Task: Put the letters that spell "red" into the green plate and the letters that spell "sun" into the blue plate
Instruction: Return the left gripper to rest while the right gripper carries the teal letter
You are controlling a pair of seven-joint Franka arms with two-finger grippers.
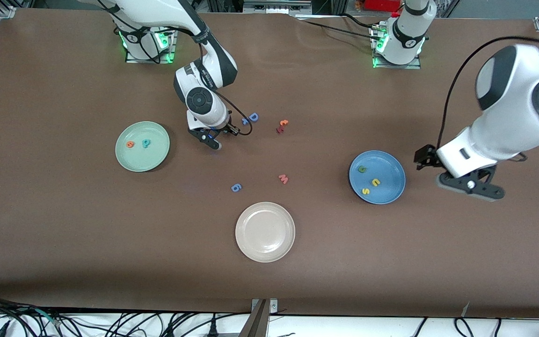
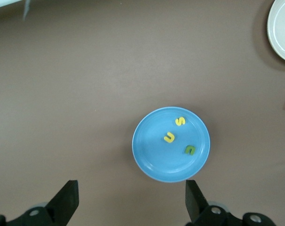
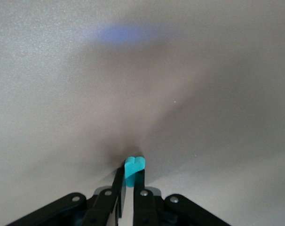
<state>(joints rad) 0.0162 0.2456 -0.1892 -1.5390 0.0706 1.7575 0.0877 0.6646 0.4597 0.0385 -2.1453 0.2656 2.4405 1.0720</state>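
right gripper (image 1: 212, 139) at table level, 3 o'clock of green plate (image 1: 159, 159), pinched shut on teal "r" (image 3: 133, 170) | left gripper (image 1: 470, 185) wide open, empty, moving away high up, right of blue plate (image 1: 392, 161) | risk: thin edge grip, letter could twist out on lift

Three plates: green (image 1: 142, 146), blue (image 1: 377, 177), cream (image 1: 265, 231). Two letters (image 1: 138, 144) on green, three (image 1: 369, 180) on blue, six loose on table (image 1: 63, 210), one teal (image 3: 133, 171) pinched.
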